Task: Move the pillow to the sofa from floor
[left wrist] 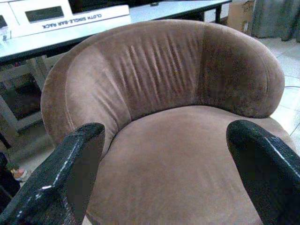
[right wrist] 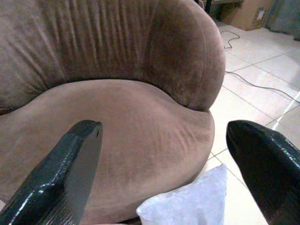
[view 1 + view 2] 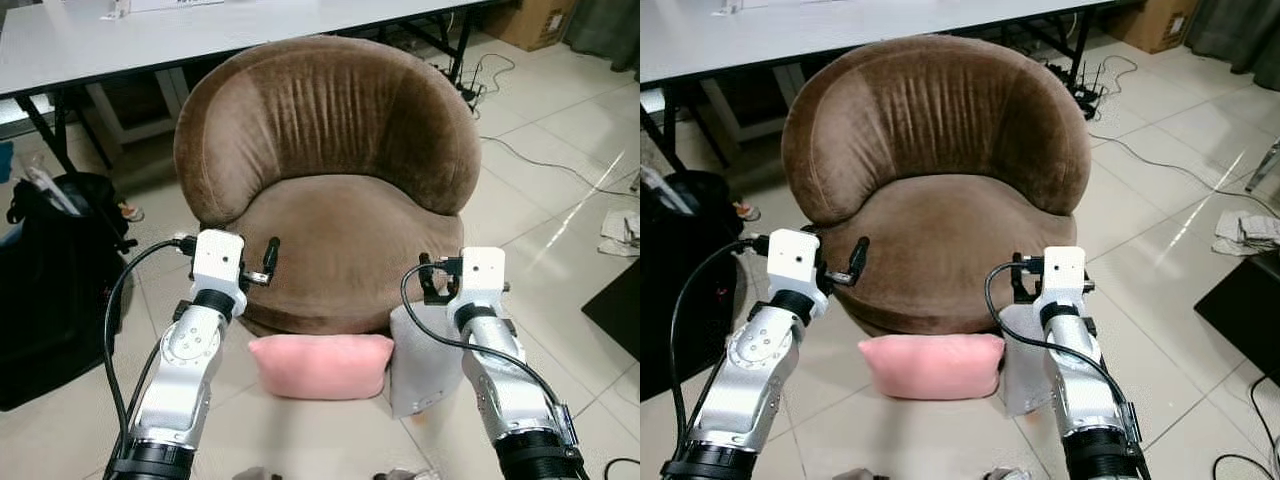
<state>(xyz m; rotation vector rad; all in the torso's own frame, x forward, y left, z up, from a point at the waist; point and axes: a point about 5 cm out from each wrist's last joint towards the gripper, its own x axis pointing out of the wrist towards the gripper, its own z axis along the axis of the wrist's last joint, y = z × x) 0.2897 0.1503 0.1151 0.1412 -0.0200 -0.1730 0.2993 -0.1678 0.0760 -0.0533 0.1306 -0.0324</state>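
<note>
A pink pillow [image 3: 320, 365] lies on the tiled floor against the front of a round brown velvet sofa chair [image 3: 325, 170], whose seat is bare. Beside the pink one, on its right, a white pillow [image 3: 425, 360] leans against the chair's base. My left gripper [image 3: 262, 265] hovers at the seat's left front edge, above and left of the pink pillow, open and holding nothing. My right gripper [image 3: 432, 278] hangs at the seat's right front edge, above the white pillow, also open. The wrist views look between spread fingers [image 1: 65, 173] [image 2: 70, 164] at the seat.
A long white table [image 3: 200, 30] stands behind the chair. A black bag [image 3: 55, 280] sits on the floor at the left. Cables [image 3: 540, 160] trail across the tiles at the right, near a dark mat [image 3: 615, 305] and a cardboard box [image 3: 540, 20].
</note>
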